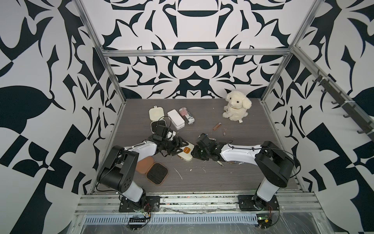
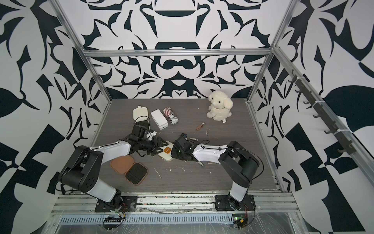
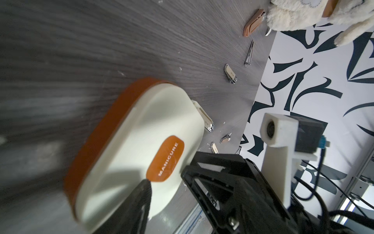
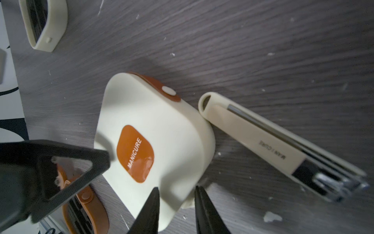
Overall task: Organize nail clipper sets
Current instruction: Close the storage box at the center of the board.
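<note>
Right wrist view has the closed cream case [image 4: 162, 125] flat on the tabletop [image 4: 263, 50], its nearest corner between the fingers of the right hand [image 4: 178, 195]. Whether they pinch it or merely straddle it, I cannot tell. Its snap strap [image 4: 162, 89] faces away from that hand. In a top view the left hand [image 2: 159, 146] sits on the opposite side, fingers spread, still above the case. The right hand looks better placed to steady the case.
</note>
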